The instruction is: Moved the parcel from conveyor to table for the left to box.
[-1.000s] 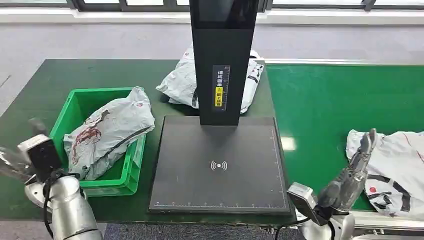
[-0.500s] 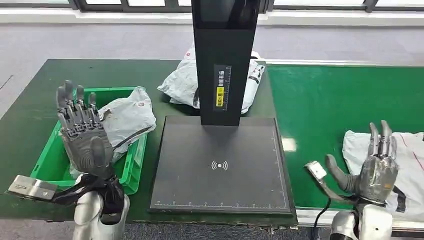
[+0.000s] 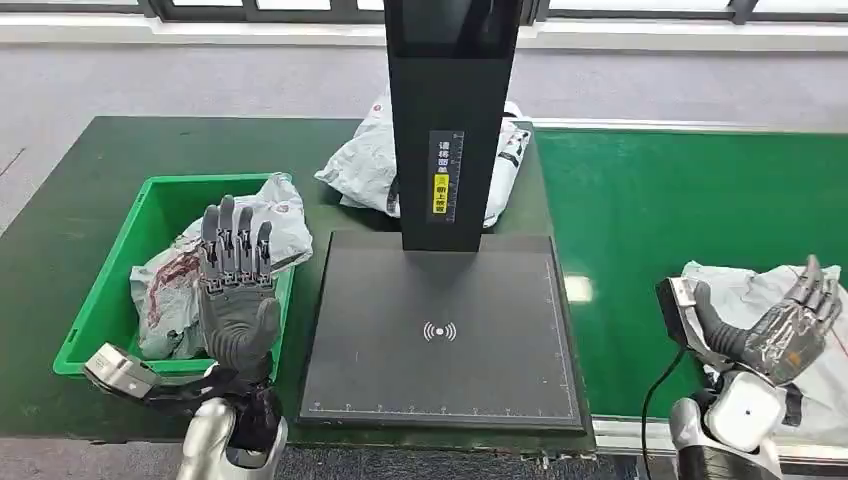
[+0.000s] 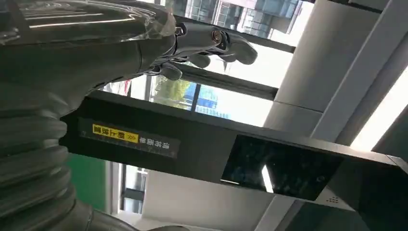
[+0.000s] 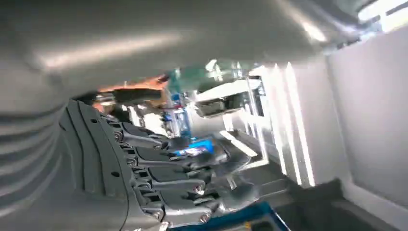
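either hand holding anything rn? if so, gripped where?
Nothing held. Left robot hand is raised with fingers spread; right robot hand is open above the parcel on the conveyor.

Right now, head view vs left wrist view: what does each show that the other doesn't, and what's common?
Head view alone: the green bin with a grey parcel in it, the black scan pad, another parcel behind the black column, the green conveyor with a white parcel at its near right, and the right hand, empty, in front of that parcel.

Left wrist view alone: the whole dark screen on the column, and the ceiling behind.

Both: the left hand, raised, fingers apart, holding nothing, and the column's yellow label.
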Controlling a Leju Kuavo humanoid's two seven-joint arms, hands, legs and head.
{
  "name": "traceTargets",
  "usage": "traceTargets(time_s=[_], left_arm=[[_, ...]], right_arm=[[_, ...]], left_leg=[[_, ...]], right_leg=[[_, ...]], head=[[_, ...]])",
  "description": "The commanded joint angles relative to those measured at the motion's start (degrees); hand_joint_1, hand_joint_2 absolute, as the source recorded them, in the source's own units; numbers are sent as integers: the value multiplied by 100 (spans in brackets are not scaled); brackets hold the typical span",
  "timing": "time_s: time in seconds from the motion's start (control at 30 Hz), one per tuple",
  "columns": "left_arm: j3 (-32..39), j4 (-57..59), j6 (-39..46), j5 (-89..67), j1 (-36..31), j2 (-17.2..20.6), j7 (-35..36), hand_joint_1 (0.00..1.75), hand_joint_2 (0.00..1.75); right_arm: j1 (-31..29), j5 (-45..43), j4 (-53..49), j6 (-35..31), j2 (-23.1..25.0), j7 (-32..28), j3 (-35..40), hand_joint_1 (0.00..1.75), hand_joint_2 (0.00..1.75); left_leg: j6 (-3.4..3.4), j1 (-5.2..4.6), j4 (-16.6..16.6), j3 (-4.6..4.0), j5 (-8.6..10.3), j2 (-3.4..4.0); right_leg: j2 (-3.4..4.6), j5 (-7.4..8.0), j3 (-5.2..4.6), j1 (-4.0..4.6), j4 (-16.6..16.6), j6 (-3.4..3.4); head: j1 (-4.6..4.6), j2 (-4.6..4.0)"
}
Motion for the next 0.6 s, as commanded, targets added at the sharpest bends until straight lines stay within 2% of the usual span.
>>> traceTargets(time_s=[0.03, 0.07, 0.1, 0.13, 0.17, 0.2, 0.23, 0.27, 0.37, 0.47, 0.6], left_arm=[[-151, 214, 194, -160, 563, -402, 6, 0, 175], [-142, 284, 204, -123, 474, -402, 6, 0, 175], [-117, 171, 174, -197, 599, -402, 6, 0, 175], [-100, 165, 189, -237, 596, -402, 6, 0, 175], [-83, 102, 149, -277, 669, -402, 6, 0, 175], [-92, 130, 193, -274, 630, -402, 6, 0, 175], [-86, 128, 215, -278, 634, -402, 6, 0, 175], [-93, 151, 297, -351, 648, -402, 6, 0, 175], [-89, 183, 300, -437, 629, -402, 6, 0, 175], [-53, 238, 341, -471, 633, -402, 6, 0, 175], [-39, 279, 333, -499, 608, -402, 6, 0, 175]], right_arm=[[-502, 253, 1707, 11, -311, 423, -297, 0, 175], [-388, -429, 1936, 11, -636, 314, -61, 0, 175], [-817, 28, 2430, 11, -305, 167, -617, 0, 175], [-949, 193, 2624, 11, -238, -13, -942, 0, 175], [-974, 253, 2734, 11, -232, 110, -882, 0, 175], [-1084, 253, 3055, 11, -320, 265, -821, 0, 175], [-1111, 253, 3186, 11, -338, 369, -815, 0, 175], [-1240, 253, 3643, 11, -395, 545, -720, 0, 175], [-1312, 218, 3995, 11, -441, 747, -559, 0, 175], [-1396, 253, 4506, 11, -425, 856, -724, 0, 175], [-1360, 253, 4551, 11, -416, 899, -775, 0, 175]], left_leg=[[4, 0, -22, 37, -8, 35], [3, 2, -10, 20, -8, 23], [4, 1, -22, 29, -4, 16], [4, 3, -13, 20, -5, 18], [2, -1, -4, 8, -5, 13], [3, 2, -22, 32, -7, 38], [2, -2, -5, 12, -6, 21], [3, 0, -19, 27, -4, 32], [5, -2, -12, 21, -5, 17], [4, -1, -19, 29, -6, 28], [3, -1, -10, 18, -6, 17]], right_leg=[[31, 6, 31, 2, -32, -1], [21, 3, 22, 3, -18, 0], [12, 4, 35, 2, -32, 0], [16, 4, 25, 4, -22, 1], [13, 0, 10, -1, -7, 1], [35, 9, 31, 3, -33, -1], [20, 1, 8, -2, -8, 1], [29, 8, 22, 0, -27, -1], [14, 3, 22, -2, -20, 0], [22, 5, 26, 0, -26, -1], [14, 1, 18, 0, -15, 0]], head=[[-2, 0], [0, 0], [0, -2], [0, 0], [0, 0], [0, 0], [0, 0], [0, 0], [0, 0], [0, 0], [0, -2]])
